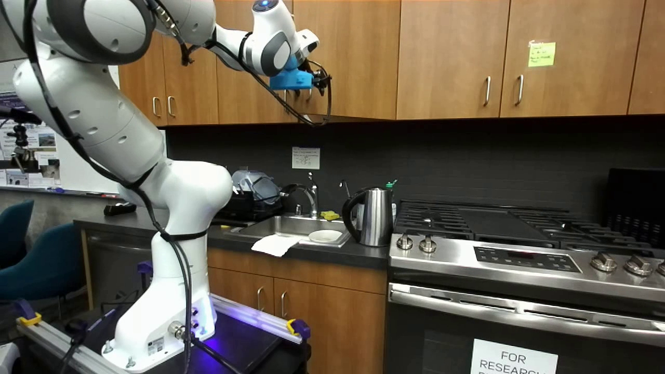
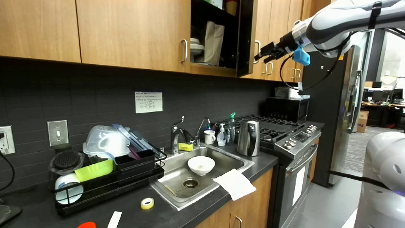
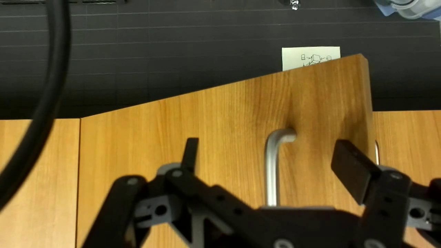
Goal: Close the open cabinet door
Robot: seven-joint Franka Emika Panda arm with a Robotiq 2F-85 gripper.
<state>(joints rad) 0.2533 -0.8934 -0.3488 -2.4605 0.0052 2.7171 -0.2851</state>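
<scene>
The open cabinet door [image 3: 224, 113] is brown wood and stands ajar in the wrist view. It also shows in both exterior views, face-on [image 1: 358, 62] and from its dark inner side [image 2: 246, 38]. Its silver bar handle [image 3: 272, 172] also shows in an exterior view [image 2: 257, 50]. My gripper [image 3: 264, 142] is open and empty, with its fingers wide apart. The handle appears between them in the wrist view, and its lower part is hidden by the gripper body. In an exterior view my gripper [image 2: 260, 60] is close to the handle; I cannot tell whether it touches.
The cabinet's dark interior holds a paper bag [image 2: 214, 42] and stacked bowls [image 2: 196, 47]. Closed doors stand on both sides, one with a yellow note [image 1: 542, 54]. Below are the sink [image 2: 177, 193], kettle [image 1: 376, 215] and stove [image 1: 483, 228]. A black cable [image 3: 57, 69] loops beside my wrist.
</scene>
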